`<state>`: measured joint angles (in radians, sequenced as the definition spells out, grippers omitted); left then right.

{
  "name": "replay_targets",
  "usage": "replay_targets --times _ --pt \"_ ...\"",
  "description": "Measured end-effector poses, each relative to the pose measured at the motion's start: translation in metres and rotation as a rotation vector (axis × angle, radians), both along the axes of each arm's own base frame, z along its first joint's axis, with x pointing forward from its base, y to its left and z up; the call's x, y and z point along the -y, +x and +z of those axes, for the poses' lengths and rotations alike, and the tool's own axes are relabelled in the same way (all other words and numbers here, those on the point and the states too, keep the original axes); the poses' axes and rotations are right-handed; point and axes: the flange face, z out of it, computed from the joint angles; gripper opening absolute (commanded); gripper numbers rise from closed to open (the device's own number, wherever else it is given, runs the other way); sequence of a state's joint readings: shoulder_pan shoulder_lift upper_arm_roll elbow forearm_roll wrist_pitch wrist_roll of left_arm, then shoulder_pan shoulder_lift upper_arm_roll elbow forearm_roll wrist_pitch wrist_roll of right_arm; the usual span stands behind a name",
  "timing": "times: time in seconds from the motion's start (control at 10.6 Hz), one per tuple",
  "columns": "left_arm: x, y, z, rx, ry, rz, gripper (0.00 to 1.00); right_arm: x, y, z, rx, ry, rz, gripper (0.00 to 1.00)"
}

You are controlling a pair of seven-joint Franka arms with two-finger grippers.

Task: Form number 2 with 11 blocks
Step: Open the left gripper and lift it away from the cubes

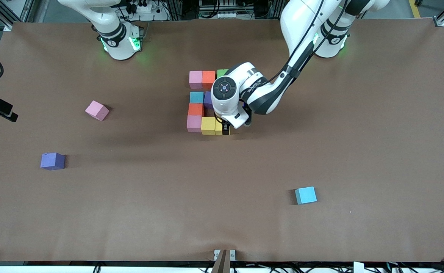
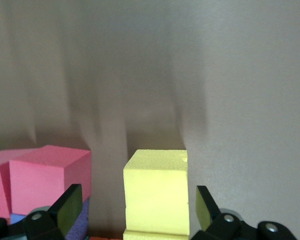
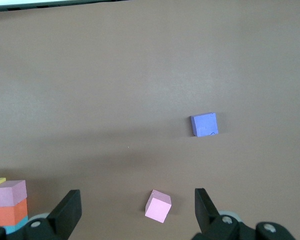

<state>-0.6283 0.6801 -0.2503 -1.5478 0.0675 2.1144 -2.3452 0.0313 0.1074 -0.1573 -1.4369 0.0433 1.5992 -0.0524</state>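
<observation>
Front view: the number 2 [image 1: 203, 102] stands mid-bench, apparently near complete, partly hidden by the arm; the left pincer [image 1: 225, 128] is at its nearest row.

Left wrist view: pincer open astride a yellow block [image 2: 156, 192], ungripped.

Right wrist view: right pincer [image 3: 137, 210] open, waiting aloft.

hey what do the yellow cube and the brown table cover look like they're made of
Yellow cube: probably foam, matte, with a finely grained, slightly pitted face and soft edges. Table cover: looks like brown paper or thin card, smooth and with a soft sheen; the exact material is unclear.
</observation>
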Motion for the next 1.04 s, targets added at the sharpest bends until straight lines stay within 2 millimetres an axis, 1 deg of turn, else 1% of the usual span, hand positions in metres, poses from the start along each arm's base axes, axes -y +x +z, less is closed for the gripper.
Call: replay_targets --times 0.09,0.19,0.28,0.38,0.57,0.75,0.94,1.04 --pt "-0.006 0.005 0.005 0.001 0.002 -0.026 1.00 0.000 0.000 0.000 0.000 0.000 0.000 1.00" --pt "-0.016 0.014 0.012 0.001 0.003 -0.059 1.00 0.000 0.000 0.000 0.000 0.000 -0.001 1.00" --pt "-0.028 0.026 0.018 0.000 0.001 -0.090 1.00 0.001 0.000 0.000 0.000 0.000 -0.002 1.00" --pt "-0.046 0.041 0.025 -0.002 0.000 -0.112 1.00 0.002 0.000 0.000 0.000 0.000 -0.003 1.00" --pt "-0.089 0.073 0.043 -0.008 0.002 -0.139 1.00 0.002 0.000 0.000 0.002 -0.001 -0.004 1.00" --pt "-0.137 0.102 0.065 -0.015 0.003 -0.150 1.00 0.002 0.000 0.004 0.010 -0.002 -0.004 1.00" --pt "-0.181 0.122 0.085 -0.035 0.007 -0.182 1.00 0.003 0.000 0.006 0.015 -0.002 -0.005 1.00" --pt "-0.203 0.127 0.095 -0.059 0.012 -0.214 1.00 0.003 0.000 0.006 0.015 -0.002 -0.006 1.00"
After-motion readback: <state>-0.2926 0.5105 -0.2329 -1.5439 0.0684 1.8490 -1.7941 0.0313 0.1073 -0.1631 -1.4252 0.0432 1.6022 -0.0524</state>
